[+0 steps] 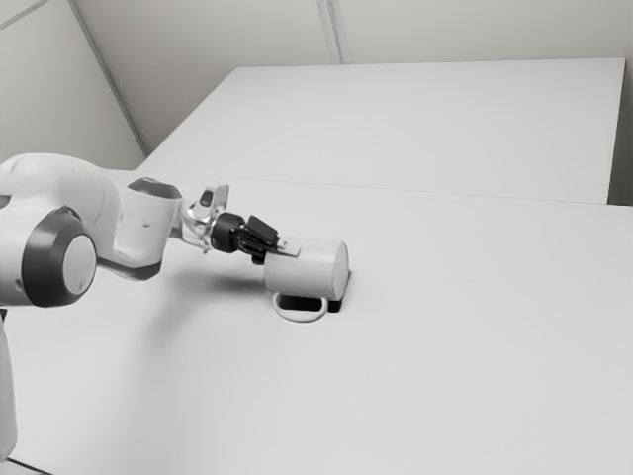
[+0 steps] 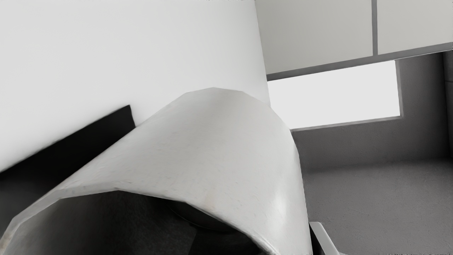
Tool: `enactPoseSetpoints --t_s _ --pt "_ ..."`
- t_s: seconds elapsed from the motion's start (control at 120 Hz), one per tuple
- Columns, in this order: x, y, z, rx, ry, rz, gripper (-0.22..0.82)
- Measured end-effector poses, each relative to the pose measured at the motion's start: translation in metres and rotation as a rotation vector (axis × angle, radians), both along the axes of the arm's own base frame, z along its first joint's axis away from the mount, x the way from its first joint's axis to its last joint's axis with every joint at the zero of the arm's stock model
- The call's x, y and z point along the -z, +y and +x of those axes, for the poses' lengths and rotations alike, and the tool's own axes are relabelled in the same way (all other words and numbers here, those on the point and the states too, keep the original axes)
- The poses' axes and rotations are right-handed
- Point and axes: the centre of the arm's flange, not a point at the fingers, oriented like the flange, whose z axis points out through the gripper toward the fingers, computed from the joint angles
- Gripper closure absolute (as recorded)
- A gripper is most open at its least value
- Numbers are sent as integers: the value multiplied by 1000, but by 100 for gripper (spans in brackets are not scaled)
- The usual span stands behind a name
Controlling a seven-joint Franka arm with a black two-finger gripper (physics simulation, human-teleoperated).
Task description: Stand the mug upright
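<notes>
The white mug [image 1: 309, 269] lies on its side on the table, its handle [image 1: 301, 315] toward the exterior view's bottom edge. My gripper [image 1: 281, 251] is at the mug's mouth end, with a pale fingertip overlapping the upper wall. In the wrist view the mug [image 2: 212, 141] has its dark mouth facing the hand. Of my gripper [image 2: 226, 248], one finger [image 2: 324, 239] stands outside the wall, close to it; the other is hidden, and the gripper looks open.
The white table [image 1: 475, 346] extends around the mug, with its far edge and a pale wall [image 1: 445, 30] beyond. A dark shadow [image 1: 336, 306] lies under the mug. The wrist view includes a bright rectangular panel [image 2: 339, 99] past the table edge.
</notes>
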Motion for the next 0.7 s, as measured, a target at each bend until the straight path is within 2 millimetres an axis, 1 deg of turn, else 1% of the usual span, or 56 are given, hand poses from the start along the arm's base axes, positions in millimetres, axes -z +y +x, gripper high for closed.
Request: enactPoseSetpoints --t_s 0.042,0.142,0.242,0.325,0.383,0.417,0.558,0.625,0.7 --pt "-3 0 1 1 -7 2 71" --pt "-19 -3 3 9 -36 8 74" --pt "-46 -6 5 27 -77 38 76" --pt "-76 -8 3 53 -119 92 77" --pt "-106 -20 2 101 -163 169 77" --pt "-118 -28 0 132 -183 225 77" --pt "-158 -65 -9 273 -276 534 77" --pt "-168 -82 -12 349 -324 701 77" --pt "-171 -97 -12 419 -368 875 77"
